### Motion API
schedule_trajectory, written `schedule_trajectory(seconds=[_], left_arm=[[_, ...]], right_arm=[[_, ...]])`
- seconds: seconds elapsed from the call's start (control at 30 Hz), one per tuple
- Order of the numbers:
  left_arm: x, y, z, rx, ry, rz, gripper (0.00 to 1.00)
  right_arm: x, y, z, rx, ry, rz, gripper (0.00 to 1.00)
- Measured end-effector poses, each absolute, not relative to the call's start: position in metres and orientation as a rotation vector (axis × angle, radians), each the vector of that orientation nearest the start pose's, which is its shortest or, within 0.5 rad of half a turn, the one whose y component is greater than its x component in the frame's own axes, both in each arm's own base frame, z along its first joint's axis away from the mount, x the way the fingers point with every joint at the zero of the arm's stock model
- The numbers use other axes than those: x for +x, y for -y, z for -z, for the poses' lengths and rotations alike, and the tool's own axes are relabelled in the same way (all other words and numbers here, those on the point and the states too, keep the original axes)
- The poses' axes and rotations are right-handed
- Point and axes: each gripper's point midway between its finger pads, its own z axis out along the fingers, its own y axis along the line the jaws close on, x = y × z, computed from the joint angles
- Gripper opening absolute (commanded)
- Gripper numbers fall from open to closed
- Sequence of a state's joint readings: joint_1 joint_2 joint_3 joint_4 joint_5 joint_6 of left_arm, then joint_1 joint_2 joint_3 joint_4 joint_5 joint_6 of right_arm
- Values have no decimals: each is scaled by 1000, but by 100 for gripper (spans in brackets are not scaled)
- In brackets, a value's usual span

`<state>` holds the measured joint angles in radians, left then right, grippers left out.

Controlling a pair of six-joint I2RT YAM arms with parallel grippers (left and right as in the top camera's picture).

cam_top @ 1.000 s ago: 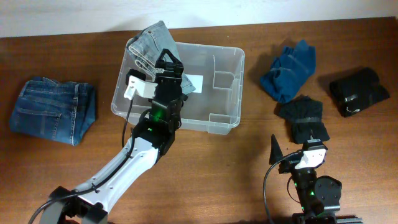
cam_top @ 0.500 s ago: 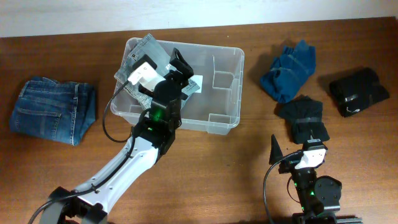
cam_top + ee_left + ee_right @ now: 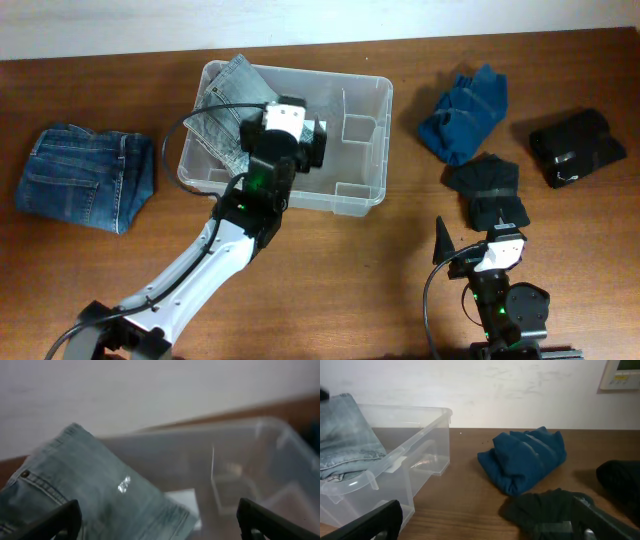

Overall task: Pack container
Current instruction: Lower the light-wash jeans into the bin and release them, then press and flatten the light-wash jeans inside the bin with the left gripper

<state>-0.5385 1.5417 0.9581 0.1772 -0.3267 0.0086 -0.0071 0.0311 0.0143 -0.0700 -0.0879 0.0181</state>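
**Operator:** So, how does my left tool stand?

**Spotter:** Your left gripper (image 3: pixel 160 522) is spread wide. Its fingers sit at the two bottom corners of the wrist view, and nothing is clamped between them. That view is blurred. From overhead, you have it hanging over the left half of the container (image 3: pixel 362 165).

**Operator:** And the container itself?

**Spotter:** It stands upright on the table (image 3: pixel 330 285), towards the far edge and a little left of centre. Pale jeans (image 3: pixel 222 100) lie folded in its far-left corner. They lean against the wall, with one corner poking up over the rim. Moulded ridges (image 3: pixel 355 125) show at the container's right end.

**Operator:** What about my right side?

**Spotter:** Your right gripper (image 3: pixel 487 525) is wide apart too, with nothing in its grasp. It is raised above the table at its near edge, well apart from the container. A black garment (image 3: pixel 490 190) lies just ahead of it. Beyond that you have a blue cloth (image 3: pixel 465 112), its edge touching the garment. A second black garment (image 3: pixel 578 147) lies further right, apart from both.

**Operator:** Anything on the left?

**Spotter:** Dark jeans (image 3: pixel 85 178) lie folded flat on the table, near the container's left wall but not touching it.
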Motion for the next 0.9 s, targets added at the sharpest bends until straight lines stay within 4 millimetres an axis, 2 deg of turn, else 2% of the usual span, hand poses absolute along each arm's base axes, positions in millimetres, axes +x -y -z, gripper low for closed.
schedule_trajectory(seconds=[0.1,0.17,0.27,0.37,0.47,0.53,0.6,0.7,0.8,0.9], left_arm=[[416,190,-179,541,-2036,-77,99],[412,189,-182,642,-2074,-123,99],[420,185,-222,739,-2045,-183,99],[433,172,-257,744,-1995,-232,99],[441,159,-262,742,-1989,-269,99],[447,154,-249,760,-2015,-292,99],[453,155,-227,801,-2052,-309,99],[461,163,-175,912,-2129,-337,99],[462,168,-145,984,-2166,-358,99],[463,168,-124,1028,-2196,-381,98]], right_arm=[[247,-13,-156,-46,-1657,-81,99],[247,-13,-156,-46,-1657,-81,98],[247,-13,-156,-47,-1657,-81,98],[247,-13,-156,-46,-1657,-81,98],[247,-13,-156,-46,-1657,-81,98],[247,-13,-156,-46,-1657,-82,98],[246,-13,-156,-46,-1657,-82,98],[247,-13,-156,-46,-1657,-81,98],[247,-13,-156,-46,-1657,-82,98],[247,-13,-156,-46,-1657,-82,98]])
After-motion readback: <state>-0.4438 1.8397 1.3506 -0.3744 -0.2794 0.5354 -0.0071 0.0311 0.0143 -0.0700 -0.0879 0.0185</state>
